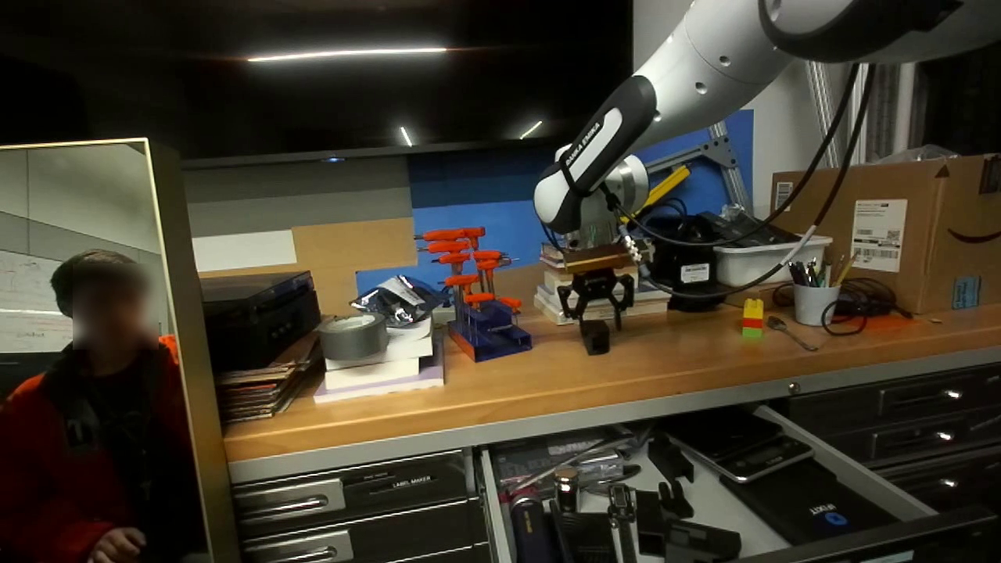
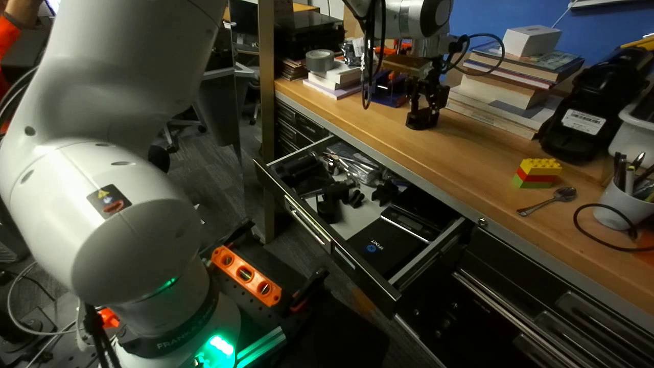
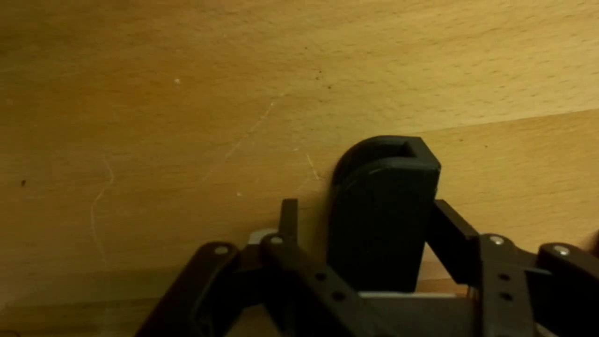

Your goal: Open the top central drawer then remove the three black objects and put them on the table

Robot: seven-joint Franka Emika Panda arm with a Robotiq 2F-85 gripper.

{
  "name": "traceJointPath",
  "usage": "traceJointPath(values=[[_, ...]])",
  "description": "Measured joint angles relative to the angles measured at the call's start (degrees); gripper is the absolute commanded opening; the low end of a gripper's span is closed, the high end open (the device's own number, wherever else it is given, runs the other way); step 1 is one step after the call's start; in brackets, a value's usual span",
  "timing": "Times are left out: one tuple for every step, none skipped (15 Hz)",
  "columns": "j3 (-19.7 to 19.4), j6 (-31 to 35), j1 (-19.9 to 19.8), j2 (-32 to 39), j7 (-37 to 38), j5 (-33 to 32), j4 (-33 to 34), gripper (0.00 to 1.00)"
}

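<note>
1 downturned claw (image 3: pixel 364 209) astride 1 black object (image 3: pixel 381 224)

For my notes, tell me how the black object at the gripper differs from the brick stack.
The black object is all black; the brick stack is yellow, red and green. The black object has a rounded edge; the brick stack is boxy. The open gripper straddles the black object, not the brick stack. Both rest on the table.

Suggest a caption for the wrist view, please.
The gripper stands open around a black object, one corner rounded, on the wooden table.
</note>
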Motion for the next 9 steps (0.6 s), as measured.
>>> traceJointPath(values=[[-0.2, -0.7, 0.0, -0.3, 0.0, 0.0, 0.0, 1.00], [-0.4, -1.4, 0.0, -0.6, 0.0, 0.0, -0.1, 1.00], [-0.5, -2.0, 0.0, -1.2, 0.0, 0.0, -0.5, 1.00], [-0.5, -2.6, 0.0, -2.1, 0.0, 0.0, -1.2, 1.00], [-0.5, -3.1, 0.0, -3.4, 0.0, 0.0, -2.4, 1.00], [-0.5, -3.4, 0.1, -5.0, 0.0, 0.0, -4.2, 1.00], [-0.5, -3.5, 0.2, -7.0, -0.1, 0.0, -6.5, 1.00], [-0.5, -3.6, 0.4, -9.2, -0.2, 0.0, -9.2, 1.00], [-0.4, -3.8, 0.7, -11.6, -0.2, 0.0, -12.2, 1.00]])
